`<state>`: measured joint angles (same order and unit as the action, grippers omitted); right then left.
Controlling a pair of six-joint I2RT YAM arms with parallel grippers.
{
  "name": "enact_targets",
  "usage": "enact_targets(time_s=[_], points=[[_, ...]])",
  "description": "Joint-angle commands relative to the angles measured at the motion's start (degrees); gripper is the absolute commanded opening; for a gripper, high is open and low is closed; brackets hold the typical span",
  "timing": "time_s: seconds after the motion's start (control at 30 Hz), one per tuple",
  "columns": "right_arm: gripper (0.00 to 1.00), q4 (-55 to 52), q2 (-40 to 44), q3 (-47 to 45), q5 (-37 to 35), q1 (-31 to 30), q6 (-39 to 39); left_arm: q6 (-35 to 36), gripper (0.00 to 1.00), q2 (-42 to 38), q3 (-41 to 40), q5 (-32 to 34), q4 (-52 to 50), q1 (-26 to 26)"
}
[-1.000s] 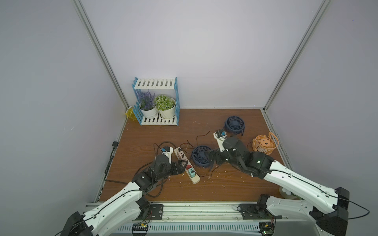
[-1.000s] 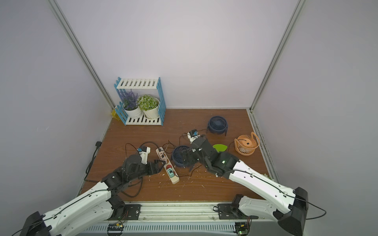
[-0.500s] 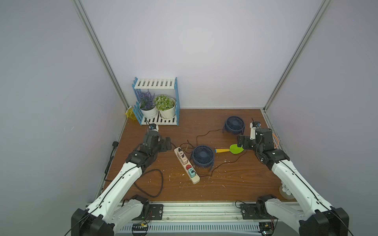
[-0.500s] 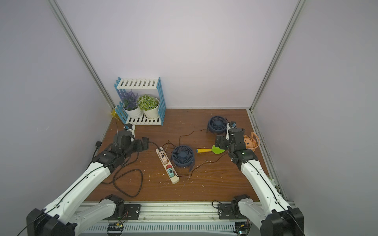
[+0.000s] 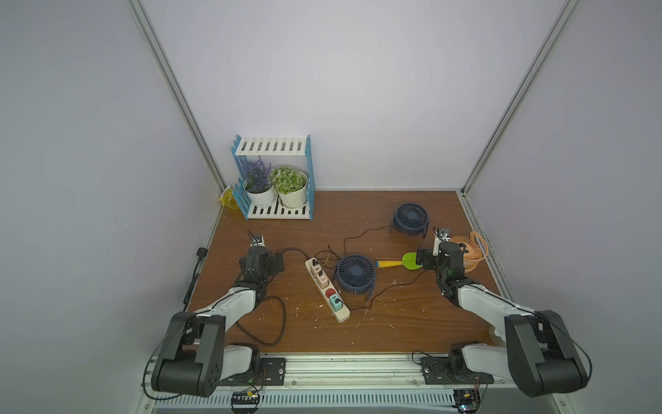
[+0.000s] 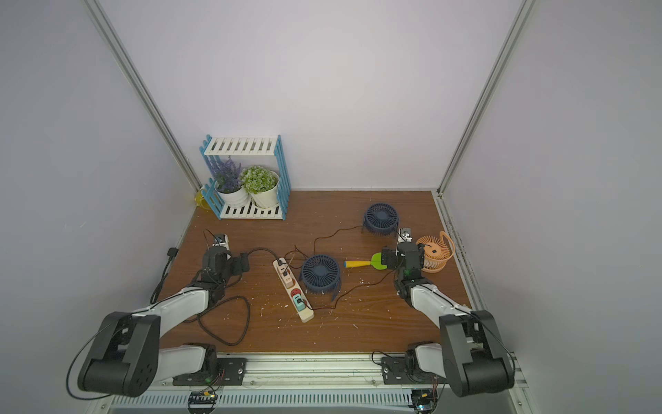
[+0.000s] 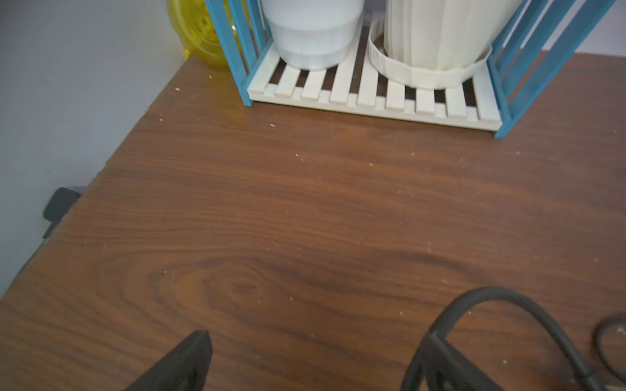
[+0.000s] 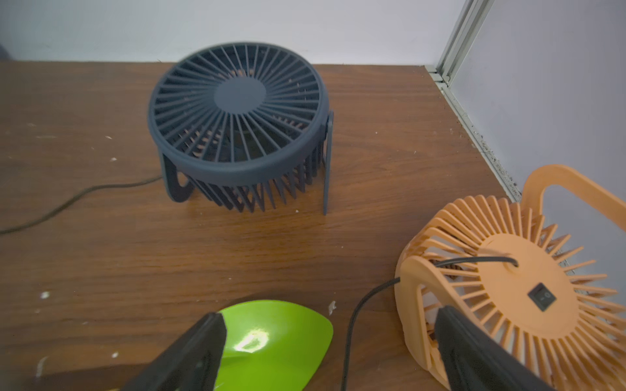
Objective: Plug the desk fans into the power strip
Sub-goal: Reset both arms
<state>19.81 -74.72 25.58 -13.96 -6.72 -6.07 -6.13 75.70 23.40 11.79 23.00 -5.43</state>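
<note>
Power strip (image 5: pixel 326 288), any print too small; fan switch (image 8: pixel 542 297) marks blurred

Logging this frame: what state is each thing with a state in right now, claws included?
Power strip: lying flat, plugs in several sockets.
Near blue fan: beside the strip, grille facing up.
Far blue fan: on its stand, grille tilted up.
Orange fan: tipped over, switch side up.
Left claw: open, empty.
Right claw: open, empty, over the green paddle.
</note>
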Motion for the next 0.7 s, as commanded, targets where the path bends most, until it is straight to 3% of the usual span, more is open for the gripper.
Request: enact_targets(time_s=[0.0,0.07,0.2,0.3,0.47,0.57,0.67], points=[[0.99,8.69,-2.15,0.14,-0.82,0.31,3.04,5.13,0.99,3.19,-0.52,-6.74,14.37,0.51],[0.99,9.86,-2.71,0.4,0.65,0.16,4.28,7.82,0.98,5.24,-0.62,-8.31,17.61,-0.01],[0.99,14.63,-4.08,-0.2,1.7,0.3,7.23,6.2,0.98,13.47,-4.11,-6.42,32.08,0.74],[0.99,21.0,-5.24,-2.11,2.73,0.3,10.39,4.47,0.98,13.7,-2.91,-2.78,29.96,0.87],[0.99,38.78,-14.53,-6.29,5.47,0.74,10.65,3.77,0.98,13.71,-2.82,-2.3,29.77,1.3],[0.99,27.35,-13.16,-1.83,6.68,1.57,10.26,3.82,0.98,13.69,-2.92,-2.25,29.82,1.29],[1.0,30.06,-14.14,-2.72,8.76,2.79,9.3,3.79,0.98,13.69,-2.92,-2.26,29.8,1.3]])
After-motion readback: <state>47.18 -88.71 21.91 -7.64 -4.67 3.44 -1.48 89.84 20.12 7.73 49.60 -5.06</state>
